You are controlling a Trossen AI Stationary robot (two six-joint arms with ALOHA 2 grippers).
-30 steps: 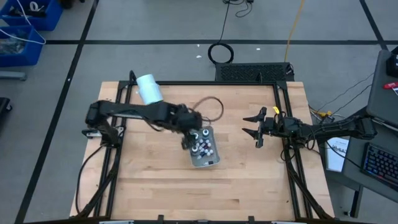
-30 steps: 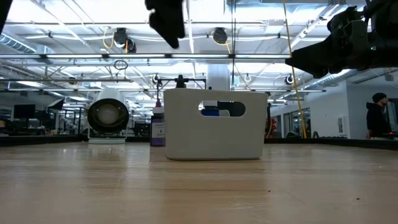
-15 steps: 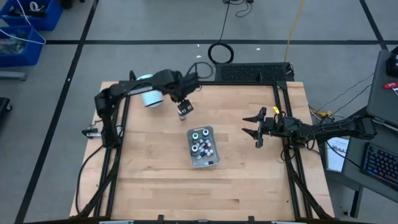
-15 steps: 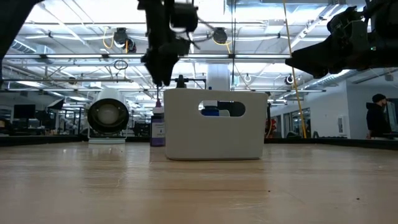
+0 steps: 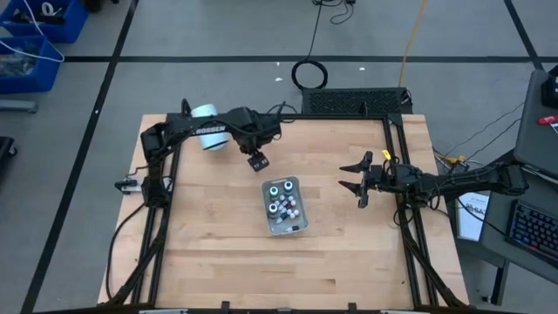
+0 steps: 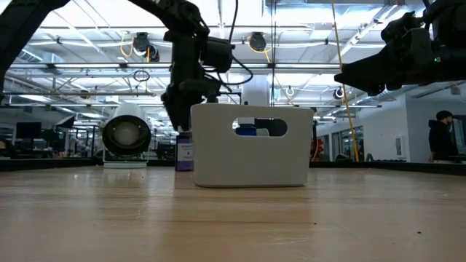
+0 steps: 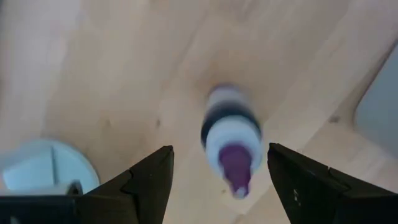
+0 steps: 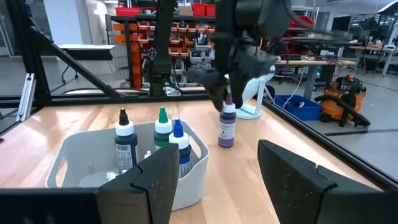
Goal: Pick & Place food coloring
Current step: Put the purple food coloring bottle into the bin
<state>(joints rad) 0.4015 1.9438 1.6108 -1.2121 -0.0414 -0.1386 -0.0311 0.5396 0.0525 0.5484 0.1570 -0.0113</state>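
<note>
Nearest me, around the middle of the table (image 5: 349,262), sits the tray (image 5: 296,228) with the rest of the food coloring (image 5: 281,202) standing in it; the right wrist view picks out black, green and blue tops there. Just past the tray's far-left corner one purple bottle (image 7: 231,140) stands alone on the bare wood, upright, so its long axis runs straight up at the tool. The left gripper (image 5: 255,160) hangs directly over it, pointing down, its fingers (image 7: 149,180) spread with wood showing on both sides of the bottle; I read it as parted and gripping nothing. So the move ahead, as I judge it, turns on that vertical line-up: any grasp is a straight drop onto the cap and neck, no sideways reach needed. The left arm is far closer; the right gripper (image 5: 356,185) waits by the right edge, jaws wide and empty, well apart from the bottle. Farther back, toward the far-left corner, lies the white cylinder (image 5: 207,127), near the bottle but not touching it. The high view hides the bottle under the gripper; the left wrist view shows it centred between the fingers, and the right wrist and low views show it standing on the table beside the tray, not in it.
</note>
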